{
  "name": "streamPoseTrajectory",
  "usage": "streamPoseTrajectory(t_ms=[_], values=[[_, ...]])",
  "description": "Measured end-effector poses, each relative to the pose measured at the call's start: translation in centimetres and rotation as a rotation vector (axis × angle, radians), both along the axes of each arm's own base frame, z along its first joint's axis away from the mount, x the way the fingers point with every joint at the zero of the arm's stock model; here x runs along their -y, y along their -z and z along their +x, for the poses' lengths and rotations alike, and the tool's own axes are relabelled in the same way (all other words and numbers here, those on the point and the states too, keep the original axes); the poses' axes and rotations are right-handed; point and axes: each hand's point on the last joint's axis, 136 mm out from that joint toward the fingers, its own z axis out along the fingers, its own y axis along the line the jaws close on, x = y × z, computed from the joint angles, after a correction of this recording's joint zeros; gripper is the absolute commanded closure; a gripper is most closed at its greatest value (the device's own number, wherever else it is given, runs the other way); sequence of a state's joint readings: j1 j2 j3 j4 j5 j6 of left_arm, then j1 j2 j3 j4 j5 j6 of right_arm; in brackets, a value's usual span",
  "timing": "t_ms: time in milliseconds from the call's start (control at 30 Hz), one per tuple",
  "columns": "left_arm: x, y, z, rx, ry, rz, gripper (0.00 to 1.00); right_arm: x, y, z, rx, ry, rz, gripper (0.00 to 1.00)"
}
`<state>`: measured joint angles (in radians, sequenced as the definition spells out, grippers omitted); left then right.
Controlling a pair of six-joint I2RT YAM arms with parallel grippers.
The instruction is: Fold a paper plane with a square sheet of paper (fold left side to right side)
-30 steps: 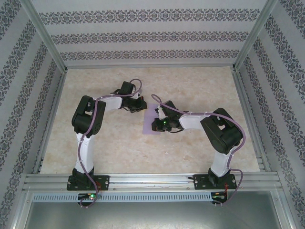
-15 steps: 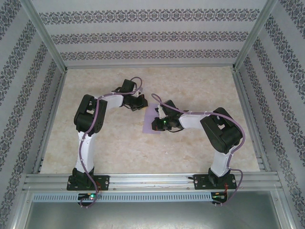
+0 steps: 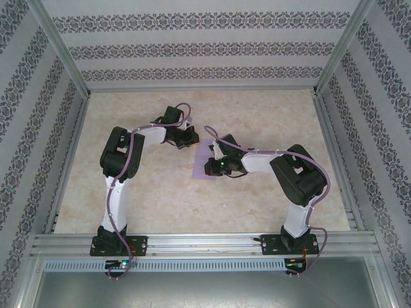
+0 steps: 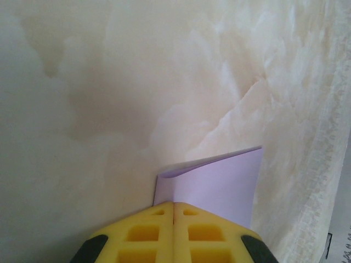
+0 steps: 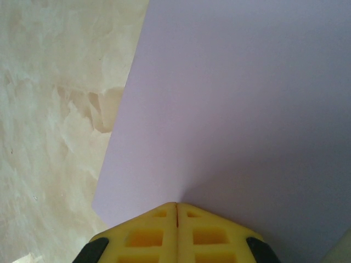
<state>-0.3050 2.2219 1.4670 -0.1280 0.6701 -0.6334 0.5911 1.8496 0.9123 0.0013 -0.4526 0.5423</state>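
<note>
The paper (image 3: 203, 162) is lying near the middle of the table (image 3: 141, 192) in the top view, between the two claws and touching both. The left claw (image 4: 174, 205) is sitting with its jaws pressed together at the sheet's upper-left edge. In its wrist view the lavender sheet is rising and curling just beyond the tips, toward the lower right of the frame, so it appears to be pressing down on that folded edge. The right claw (image 5: 176, 205) is also closed, with nothing between its jaws. It is resting its tips on the flat sheet near the lower-left corner, and the paper is spreading away from it toward the upper right of its frame. The sheet's long side is running from upper to lower frame in the top view, so the crease should run that way. The left arm is nearer the folded edge, and the rest of the sheet is lying to that claw's right, toward the pinning claw.
</note>
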Motion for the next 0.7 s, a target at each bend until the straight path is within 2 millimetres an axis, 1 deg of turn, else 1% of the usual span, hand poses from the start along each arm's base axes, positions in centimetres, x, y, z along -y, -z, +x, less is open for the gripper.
streamPoseTrajectory(t_ms=[200,367,533,600,700], values=[[0.0,0.0,0.0,-0.002,-0.002,-0.002,1.0,0.0,0.1,-0.1,0.006,-0.001,0.004,1.0],[0.0,0.0,0.0,-0.002,-0.002,-0.003,0.97,0.0,0.0,-0.1,0.014,-0.004,0.009,1.0],[0.0,-0.1,0.2,0.008,-0.004,-0.005,0.98,0.1,0.1,-0.2,0.02,-0.009,0.013,1.0],[-0.3,-0.4,1.4,0.061,-0.028,0.011,0.99,0.2,0.1,-0.6,0.015,-0.013,0.012,1.0],[-2.6,-0.6,4.2,0.155,-0.114,0.058,1.0,0.5,0.1,-1.3,-0.004,-0.022,0.014,1.0]])
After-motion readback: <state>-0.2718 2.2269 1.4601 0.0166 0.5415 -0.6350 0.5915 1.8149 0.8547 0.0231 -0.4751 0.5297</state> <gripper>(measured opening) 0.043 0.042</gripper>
